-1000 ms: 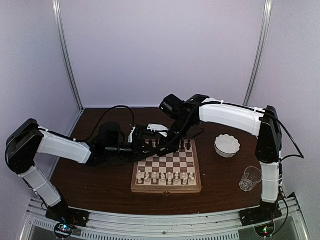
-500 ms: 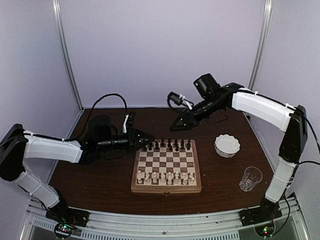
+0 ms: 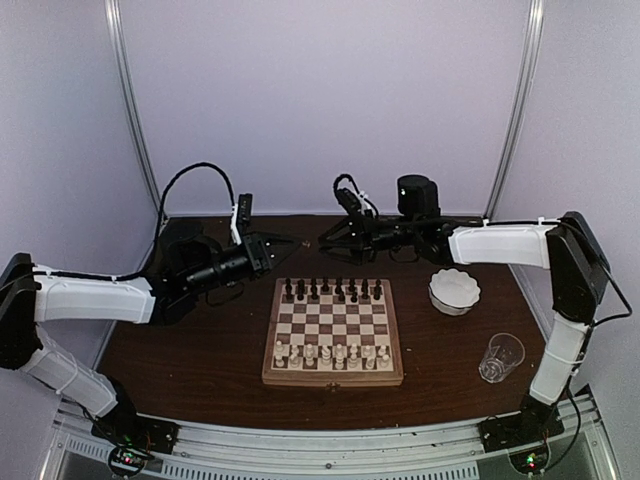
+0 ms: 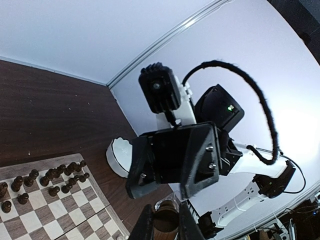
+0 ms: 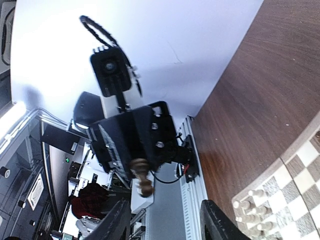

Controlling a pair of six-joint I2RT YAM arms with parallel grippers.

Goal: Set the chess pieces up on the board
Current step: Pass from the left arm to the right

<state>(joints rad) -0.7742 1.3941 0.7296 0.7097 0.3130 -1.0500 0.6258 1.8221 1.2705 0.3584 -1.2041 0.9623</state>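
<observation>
Left gripper clamped on one dark piece, held in the air just past the far left corner of the board. Whether the piece sits upright in the grip I cannot tell. Right gripper has its jaws wide apart with nothing between them; it is raised and faces the left one nose to nose, near but not touching. White pieces stand in the two near rows, dark pieces in the two far rows. Which far square is vacant is too small to tell. Risks, as I judge them: (1) the piece is small and rounded and pinched by the tips only, so a jolt or quick swing could twist it loose, and a drop could topple the standing dark pieces; (2) the far rows are crowded, so descending fingers may nudge neighbours; (3) a piece released off-vertical would fall over; (4) the arms share tight airspace, so a careless move could clip them together. Bowl and glass sit apart on the right, out of the path.
</observation>
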